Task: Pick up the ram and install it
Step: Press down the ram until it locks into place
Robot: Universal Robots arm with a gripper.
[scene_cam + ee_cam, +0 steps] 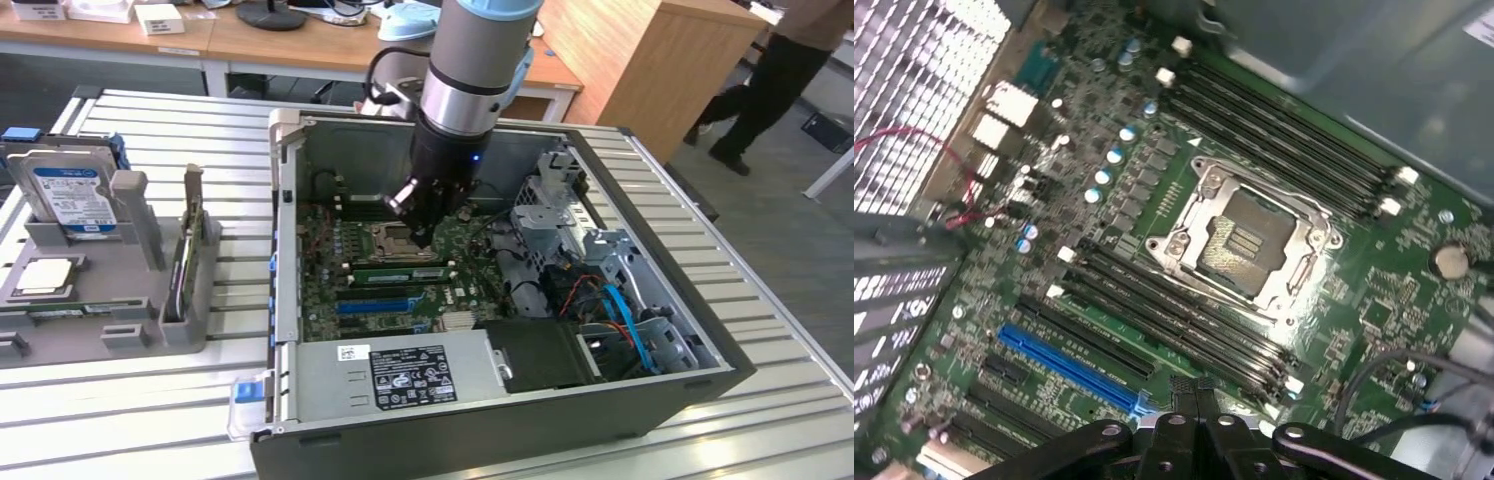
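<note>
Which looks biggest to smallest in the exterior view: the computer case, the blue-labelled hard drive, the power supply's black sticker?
1. Computer case
2. Hard drive
3. Black sticker, close to the drive's size, so their order is unsure.

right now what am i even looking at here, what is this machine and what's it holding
It is a robot arm reaching down into an open computer case. One picture comes from a camera off to the side; the other from a camera on the arm's wrist, looking down at the green motherboard with its empty processor socket. The gripper hangs just above the board, fingers shut together, with nothing visibly held. Beside the case, a grey rack holds a blue-labelled hard drive.
</note>
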